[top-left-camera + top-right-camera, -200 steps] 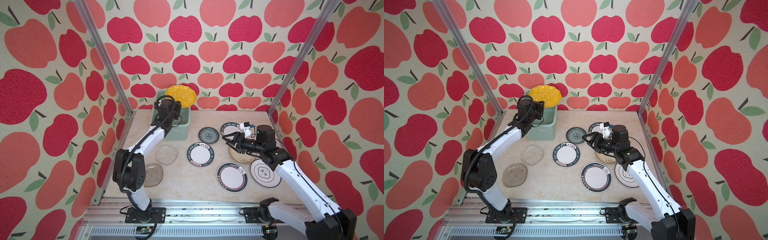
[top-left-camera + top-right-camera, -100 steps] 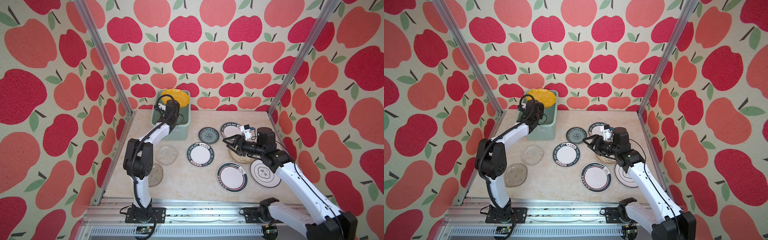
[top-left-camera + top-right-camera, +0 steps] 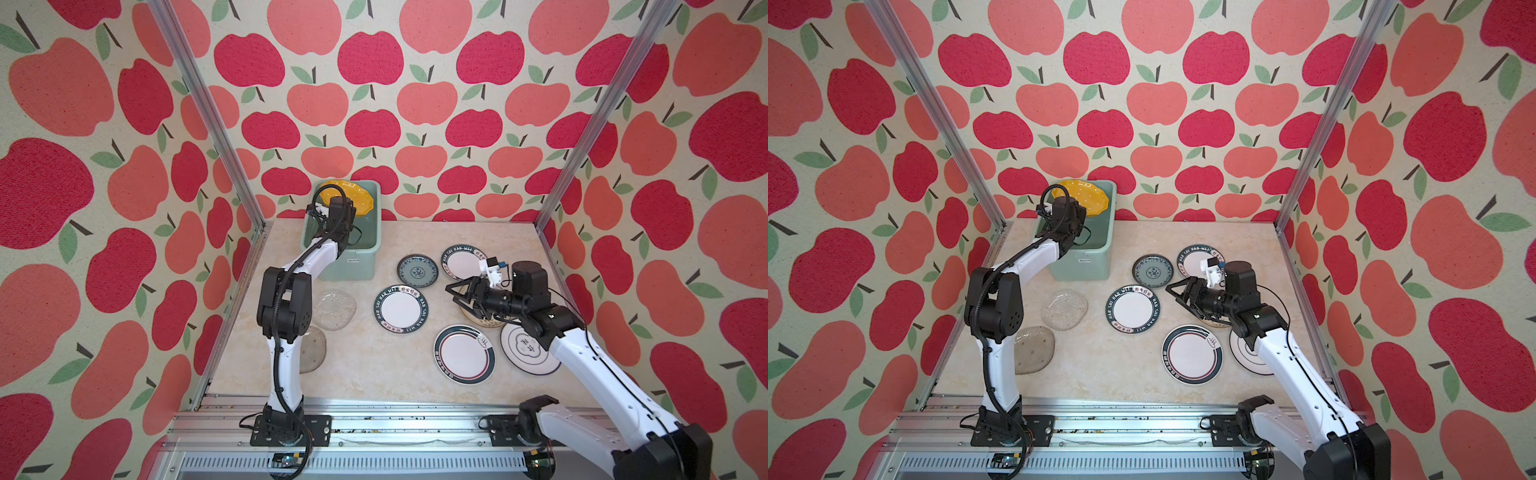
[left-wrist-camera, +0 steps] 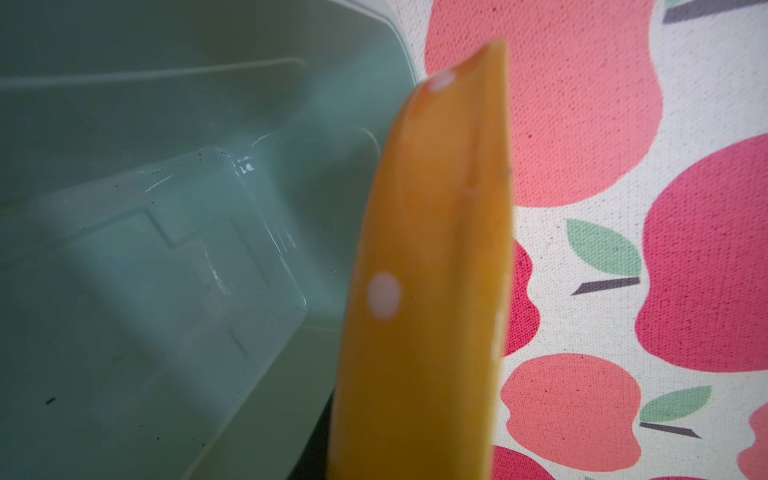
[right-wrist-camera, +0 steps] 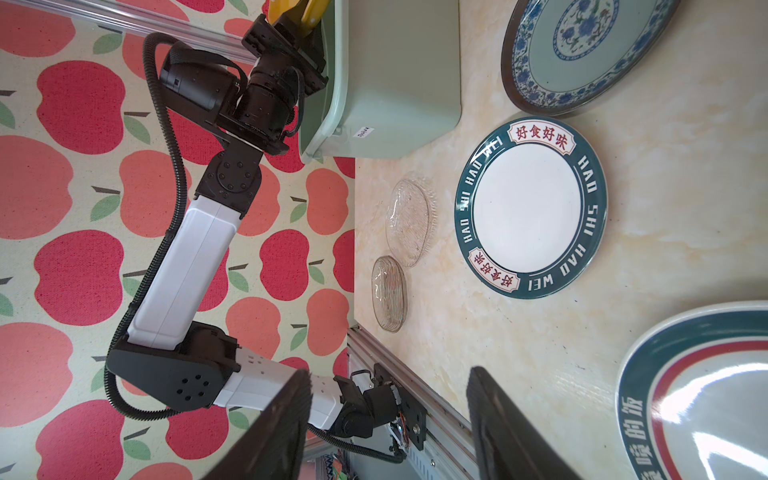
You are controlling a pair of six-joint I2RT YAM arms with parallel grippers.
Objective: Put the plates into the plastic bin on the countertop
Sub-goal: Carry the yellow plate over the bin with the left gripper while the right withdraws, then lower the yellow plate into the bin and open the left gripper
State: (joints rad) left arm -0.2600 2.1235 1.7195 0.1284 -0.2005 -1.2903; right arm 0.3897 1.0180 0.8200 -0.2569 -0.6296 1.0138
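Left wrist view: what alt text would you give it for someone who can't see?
A yellow dotted plate, seen edge-on and blurred by closeness, dominates the picture. On one side of it lies the inside of the pale green plastic bin, its visible floor bare; on the other, an apple-patterned wall.

yellow plate (image 4: 424,270): blurred, cut off by the wrist view's edge
bin label (image 3: 353,260): print too small
cream plate (image 3: 478,322): largely hidden under right arm (image 3: 582,357)

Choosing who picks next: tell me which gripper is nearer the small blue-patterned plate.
Right. The right gripper hovers open close beside the blue-patterned plate; the left gripper is farther off, over the plastic bin, holding the yellow plate.
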